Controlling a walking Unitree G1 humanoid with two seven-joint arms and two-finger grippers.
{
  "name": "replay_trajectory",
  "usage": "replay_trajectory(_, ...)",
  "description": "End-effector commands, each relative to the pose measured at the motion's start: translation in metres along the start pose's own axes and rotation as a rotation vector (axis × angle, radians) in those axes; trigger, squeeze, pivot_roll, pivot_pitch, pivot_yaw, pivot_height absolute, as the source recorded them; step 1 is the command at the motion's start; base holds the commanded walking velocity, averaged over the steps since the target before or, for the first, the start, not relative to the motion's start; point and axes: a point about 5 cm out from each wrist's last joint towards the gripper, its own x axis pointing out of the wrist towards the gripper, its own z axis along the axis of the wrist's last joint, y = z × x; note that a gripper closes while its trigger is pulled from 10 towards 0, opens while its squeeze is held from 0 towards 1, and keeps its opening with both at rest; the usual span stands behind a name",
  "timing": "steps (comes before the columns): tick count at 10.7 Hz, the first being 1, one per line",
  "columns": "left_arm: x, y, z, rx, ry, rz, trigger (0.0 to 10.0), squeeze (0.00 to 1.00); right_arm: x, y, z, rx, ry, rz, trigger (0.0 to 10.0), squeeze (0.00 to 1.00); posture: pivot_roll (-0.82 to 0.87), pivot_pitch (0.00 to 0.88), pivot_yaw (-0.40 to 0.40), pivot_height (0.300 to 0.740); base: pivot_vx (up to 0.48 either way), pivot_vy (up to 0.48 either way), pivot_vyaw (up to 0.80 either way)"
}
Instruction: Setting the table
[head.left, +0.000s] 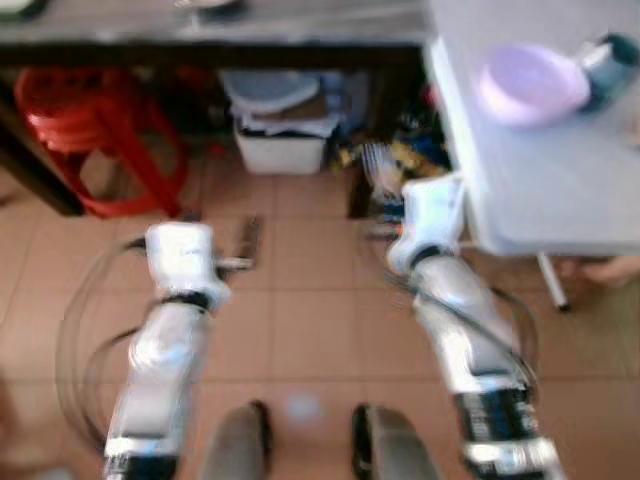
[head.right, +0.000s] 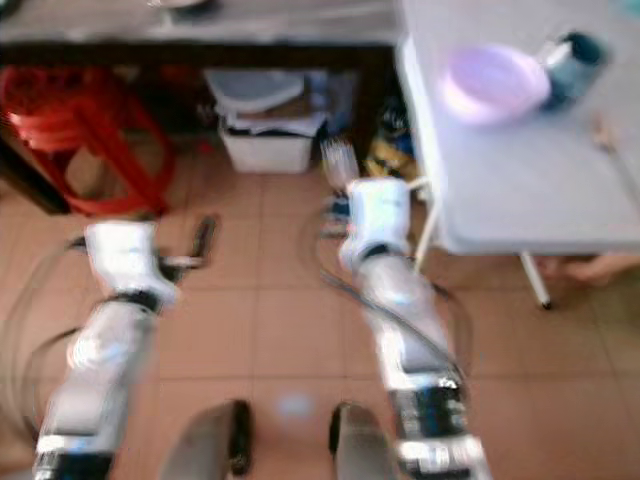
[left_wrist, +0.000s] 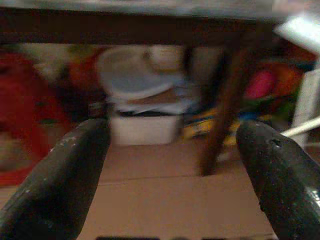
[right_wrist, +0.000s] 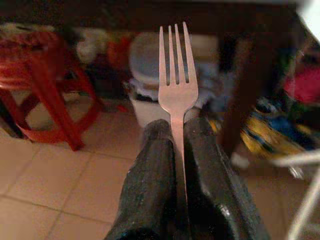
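My right gripper is shut on the handle of a silver fork, whose tines point forward past the fingertips. In the eye views the fork hangs over the tiled floor, just left of the white table and below its edge. On that table stand a lilac bowl and a teal cup. My left gripper is open with nothing between its fingers, and it hangs over the floor at the left.
A dark table runs along the back, with a red plastic stool, a white bin and coloured clutter under it. A white table leg slants down at the right. Tiled floor lies in front.
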Motion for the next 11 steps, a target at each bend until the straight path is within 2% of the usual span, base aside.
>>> replay_trajectory(1, -0.001, -0.008, -0.001, -0.006, -0.003, -0.025, 10.0, 0.00, -0.001, -0.012, 0.003, -0.024, -0.023, -0.046, 0.0, 0.00, 0.00, 0.229, -0.003, 0.740, 0.472, 0.000, 0.00)
replay_trajectory(2, 0.000, -0.009, -0.001, -0.016, 0.000, -0.025, 10.0, 0.00, 0.001, -0.014, 0.007, -0.049, -0.046, -0.049, 1.2, 0.00, 0.00, 0.223, -0.002, 0.740, 0.480, 0.000, 0.00)
replay_trajectory(3, 0.000, -0.009, -0.001, -0.013, -0.005, -0.028, 10.0, 0.00, 0.001, -0.014, 0.008, -0.055, -0.050, -0.051, 6.4, 0.00, 0.00, 0.222, -0.002, 0.740, 0.480, 0.000, 0.00)
replay_trajectory(4, 0.001, -0.010, -0.001, -0.013, -0.008, -0.032, 10.0, 0.00, 0.001, -0.014, 0.008, -0.065, -0.052, -0.054, 10.0, 0.00, 0.00, 0.224, -0.002, 0.740, 0.480, 0.000, 0.00)
replay_trajectory(6, 0.001, -0.012, -0.001, -0.017, -0.007, -0.037, 10.0, 0.00, 0.001, -0.019, 0.011, -0.086, -0.070, -0.074, 10.0, 0.00, -0.01, 0.225, 0.001, 0.740, 0.480, 0.000, 0.00)
replay_trajectory(9, 0.001, -0.013, 0.000, -0.007, -0.014, -0.043, 10.0, 0.00, 0.009, -0.039, 0.022, -0.111, -0.096, -0.128, 10.0, 0.00, -0.01, 0.226, 0.004, 0.740, 0.480, 0.000, 0.00)
replay_trajectory(11, 0.001, -0.013, 0.000, -0.003, -0.015, -0.046, 10.0, 0.00, 0.010, -0.045, 0.025, -0.110, -0.114, -0.180, 10.0, 0.00, 0.00, 0.228, 0.006, 0.740, 0.480, 0.000, 0.00)
